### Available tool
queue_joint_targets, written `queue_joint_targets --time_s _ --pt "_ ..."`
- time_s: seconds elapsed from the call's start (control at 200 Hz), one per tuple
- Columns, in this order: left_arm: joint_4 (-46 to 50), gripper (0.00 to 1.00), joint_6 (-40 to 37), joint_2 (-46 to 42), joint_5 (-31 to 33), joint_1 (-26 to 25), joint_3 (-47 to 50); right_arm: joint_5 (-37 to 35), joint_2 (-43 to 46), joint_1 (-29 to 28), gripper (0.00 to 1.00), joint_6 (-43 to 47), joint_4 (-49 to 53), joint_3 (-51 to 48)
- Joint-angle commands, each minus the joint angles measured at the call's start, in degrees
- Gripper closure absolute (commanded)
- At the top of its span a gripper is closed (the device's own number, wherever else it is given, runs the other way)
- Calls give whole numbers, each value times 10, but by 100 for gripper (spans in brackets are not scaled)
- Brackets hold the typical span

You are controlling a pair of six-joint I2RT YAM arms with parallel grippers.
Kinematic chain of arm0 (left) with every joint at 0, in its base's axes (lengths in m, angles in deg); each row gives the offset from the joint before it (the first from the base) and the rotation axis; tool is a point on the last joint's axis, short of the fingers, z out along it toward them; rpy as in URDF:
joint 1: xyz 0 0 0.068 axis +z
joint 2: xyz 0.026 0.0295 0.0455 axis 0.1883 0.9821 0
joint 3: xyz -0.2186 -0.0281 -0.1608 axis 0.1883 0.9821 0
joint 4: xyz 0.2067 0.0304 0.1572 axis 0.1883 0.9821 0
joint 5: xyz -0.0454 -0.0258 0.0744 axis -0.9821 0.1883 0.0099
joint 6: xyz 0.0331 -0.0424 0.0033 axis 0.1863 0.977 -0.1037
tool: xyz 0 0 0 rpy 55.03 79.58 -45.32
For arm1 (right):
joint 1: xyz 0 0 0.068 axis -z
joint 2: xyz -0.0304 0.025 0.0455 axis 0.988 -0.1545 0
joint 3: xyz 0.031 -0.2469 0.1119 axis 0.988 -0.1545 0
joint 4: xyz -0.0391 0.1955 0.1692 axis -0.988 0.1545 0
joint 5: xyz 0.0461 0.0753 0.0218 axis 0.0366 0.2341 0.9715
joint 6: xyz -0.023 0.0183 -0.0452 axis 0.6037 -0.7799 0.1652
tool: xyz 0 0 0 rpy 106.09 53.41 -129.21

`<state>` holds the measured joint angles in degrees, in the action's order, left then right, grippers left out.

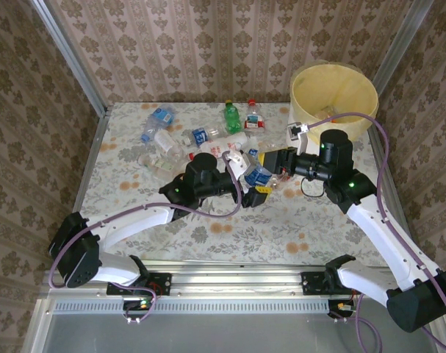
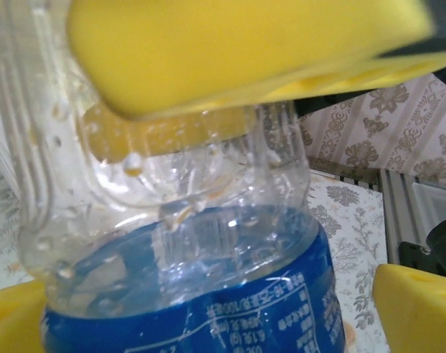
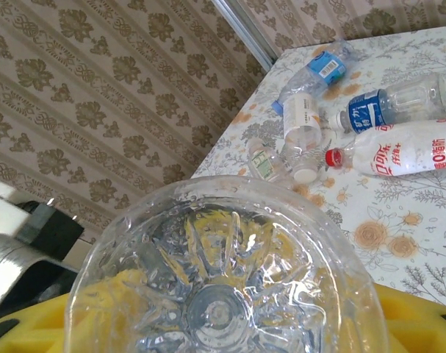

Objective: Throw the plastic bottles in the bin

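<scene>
The right pincer was clamped on the clear bottom end of a blue-labelled bottle, with its yellow pads pressed against either side. The left pincer met it tip to tip. It was spread wide around the same bottle's label, and one pad stood clear of the plastic. Just past both pincers, farther up the table, the other bottles lay scattered, a green bottle among them. The bin stood beyond the right pincer, off to its right and close by.
</scene>
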<state>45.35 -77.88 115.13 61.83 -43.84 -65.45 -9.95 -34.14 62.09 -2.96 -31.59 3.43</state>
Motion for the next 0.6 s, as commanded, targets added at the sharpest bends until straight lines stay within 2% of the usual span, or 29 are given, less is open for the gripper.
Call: queue_joint_targets --time_s 0.0,0.2,0.27,0.415,0.595 --pt "-32 0 -2 -21 10 -1 21 0 6 -3 53 3 8 11" --pt "-26 0 13 -57 54 14 65 -45 9 -3 55 34 48 30" --pt "-24 0 17 -69 63 20 81 -78 12 -4 59 52 63 37" --pt "-23 0 26 -99 88 29 115 -165 25 -3 60 116 109 64" --pt "-18 0 30 -140 117 39 142 -261 66 -4 60 191 88 61"
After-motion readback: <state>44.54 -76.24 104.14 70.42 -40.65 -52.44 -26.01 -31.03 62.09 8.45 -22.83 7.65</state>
